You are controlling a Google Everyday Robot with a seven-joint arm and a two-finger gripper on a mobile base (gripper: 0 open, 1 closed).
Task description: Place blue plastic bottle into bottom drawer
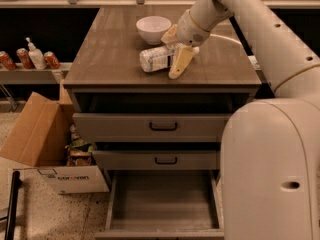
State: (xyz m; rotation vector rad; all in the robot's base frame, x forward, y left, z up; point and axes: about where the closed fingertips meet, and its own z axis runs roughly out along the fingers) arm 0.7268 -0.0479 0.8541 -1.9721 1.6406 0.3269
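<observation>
The small clear plastic water bottle with a white label (159,58) lies on its side on the grey-brown wood-look top of the cabinet (105,54), towards the middle and a little nearer the front edge. Just behind it stands a round white bowl (153,29), close but not touching.

The white arm (250,14) reaches in from the upper right. Its gripper (170,55) is down at the bottle's right end, with its 2 yellowish fingers (181,61) spread apart. 1 finger stands on the near side, in front of the bottle and hiding part of it. The other shows on the far side, between bottle and bowl. The bottle therefore lies between the parted fingers, resting on the cabinet top. Whether either finger touches it cannot be told.

Below are 3 drawers. The top drawer (115,126) and the middle drawer (125,160), each with a black handle, stand slightly out. The bottom drawer (160,201) is pulled far out, showing a plain grey inside.

To the left, an open brown cardboard box (35,134) sits on the speckled floor beside the cabinet. On a low shelf behind it stand a white pump bottle (35,55) and 3 red cans (22,58). The robot's white body (270,174) fills the lower right.
</observation>
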